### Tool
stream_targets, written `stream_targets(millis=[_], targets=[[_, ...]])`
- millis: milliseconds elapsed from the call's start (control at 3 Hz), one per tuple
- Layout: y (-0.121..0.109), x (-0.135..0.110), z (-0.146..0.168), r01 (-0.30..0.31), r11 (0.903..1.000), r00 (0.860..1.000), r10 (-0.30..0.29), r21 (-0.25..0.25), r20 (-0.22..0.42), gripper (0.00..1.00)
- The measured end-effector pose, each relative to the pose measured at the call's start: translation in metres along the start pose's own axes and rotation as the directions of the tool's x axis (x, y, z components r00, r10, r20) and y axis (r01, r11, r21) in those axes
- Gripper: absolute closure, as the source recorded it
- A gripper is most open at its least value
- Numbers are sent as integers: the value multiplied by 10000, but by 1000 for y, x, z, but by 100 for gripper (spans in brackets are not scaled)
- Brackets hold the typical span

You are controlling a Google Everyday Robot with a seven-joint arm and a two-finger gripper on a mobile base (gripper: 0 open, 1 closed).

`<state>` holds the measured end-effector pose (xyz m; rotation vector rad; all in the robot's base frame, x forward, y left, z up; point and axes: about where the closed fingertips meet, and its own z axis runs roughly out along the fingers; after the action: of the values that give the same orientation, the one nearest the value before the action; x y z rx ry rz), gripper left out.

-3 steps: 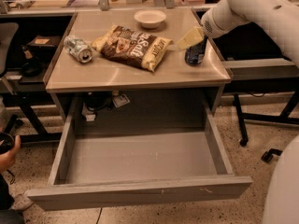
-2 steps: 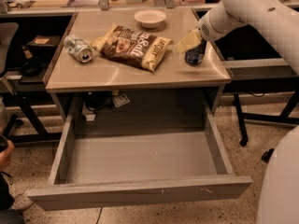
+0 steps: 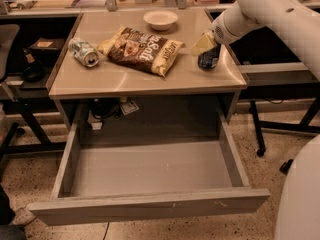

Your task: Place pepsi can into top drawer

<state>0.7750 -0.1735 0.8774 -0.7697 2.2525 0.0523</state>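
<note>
The pepsi can (image 3: 209,60), dark blue, stands upright near the right edge of the tan table top (image 3: 125,76). My gripper (image 3: 205,46), with pale yellow pads, is right at the can's top, reaching in from the upper right on the white arm (image 3: 250,14). I cannot tell whether it grips the can. The top drawer (image 3: 150,206) is pulled fully out below the table, wide and grey, with nothing inside.
A chip bag (image 3: 142,49) lies mid-table. A silver-grey can (image 3: 83,52) lies on its side at the left. A white bowl (image 3: 160,19) stands at the back. Chairs and dark table legs flank both sides. White robot body (image 3: 300,199) fills the lower right.
The arm has shifted slightly left and down over the pepsi can. The can stands in the same spot on the table.
</note>
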Motion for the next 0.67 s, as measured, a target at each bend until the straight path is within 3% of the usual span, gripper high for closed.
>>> stream_targets(millis=[667], targets=[[0, 0, 0, 1, 10000, 10000, -1, 0, 0, 76]])
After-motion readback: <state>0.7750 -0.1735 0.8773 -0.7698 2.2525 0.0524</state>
